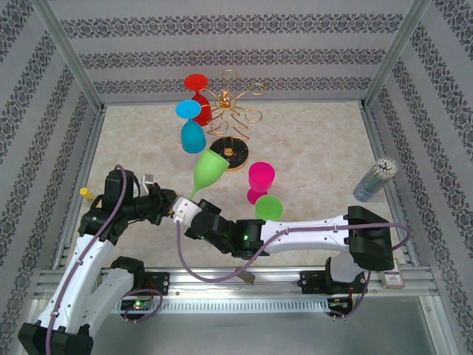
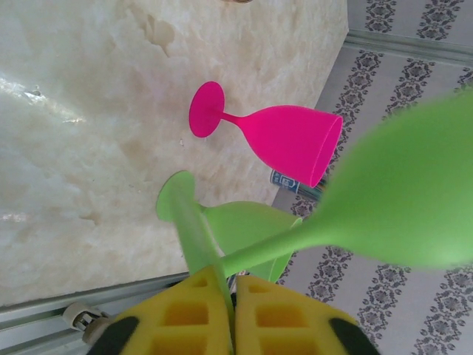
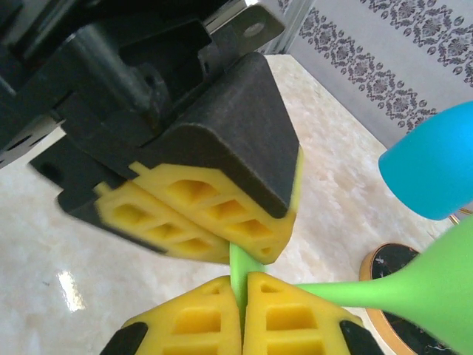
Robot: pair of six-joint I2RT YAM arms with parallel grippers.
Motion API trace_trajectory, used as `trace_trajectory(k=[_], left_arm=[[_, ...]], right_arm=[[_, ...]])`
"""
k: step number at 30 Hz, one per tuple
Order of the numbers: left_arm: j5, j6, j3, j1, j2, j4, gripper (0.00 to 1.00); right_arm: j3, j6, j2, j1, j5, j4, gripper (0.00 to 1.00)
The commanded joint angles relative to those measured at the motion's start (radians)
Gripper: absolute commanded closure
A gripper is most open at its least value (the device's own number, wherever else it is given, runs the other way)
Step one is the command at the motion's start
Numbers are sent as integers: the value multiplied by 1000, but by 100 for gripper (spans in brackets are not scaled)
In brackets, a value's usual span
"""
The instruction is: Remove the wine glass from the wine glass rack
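Observation:
A green wine glass (image 1: 209,168) hangs tilted in the air in front of the gold wine glass rack (image 1: 235,111), apart from it. My left gripper (image 1: 167,201) and right gripper (image 1: 182,208) meet at its foot. From the left wrist, the yellow fingers (image 2: 185,314) are shut on the thin foot disc (image 2: 194,237), with stem and bowl (image 2: 403,192) running right. From the right wrist, my right gripper (image 3: 244,285) is shut on the same foot (image 3: 242,260), with the left gripper's pads (image 3: 199,214) pressed on it from above. Red (image 1: 198,87) and blue (image 1: 191,127) glasses hang on the rack.
A pink glass (image 1: 260,180) and a second green glass (image 1: 268,207) stand on the table right of the held glass. The rack's round black base (image 1: 236,157) sits just behind. A tube of sticks (image 1: 375,179) stands at the right wall. Open marble lies to the left.

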Motion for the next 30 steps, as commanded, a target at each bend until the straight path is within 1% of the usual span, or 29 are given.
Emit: trace_trajectory(k=[1,8,9,13,15,16,22,26,30], left_arm=[[25,13,-15,11,-1,69,100],[24,14,-20,11,-8,67,100],[23,14,-21,11,-10,67,100],[23,13,-29,10,-19,81,100],[28,6,-42,10,-25,102,100],[30,1,-48,10,-27,112,100],[37,-17,-79,11,-37,159,100],[38,-4,-79,10,-40,165,100],[18,28,-91,10,-50,191,100]], right_arm=[[36,14,2,16,-48,50,100],[40,26,-9,16,-64,36,100],[40,29,-11,16,-66,34,99],[46,40,-24,16,-77,19,87],[51,46,-36,18,-82,2,77],[54,51,-44,18,-88,-8,75],[57,91,-106,19,-120,-71,73],[37,136,-170,19,-140,-100,72],[49,180,-235,15,-181,-172,70]])
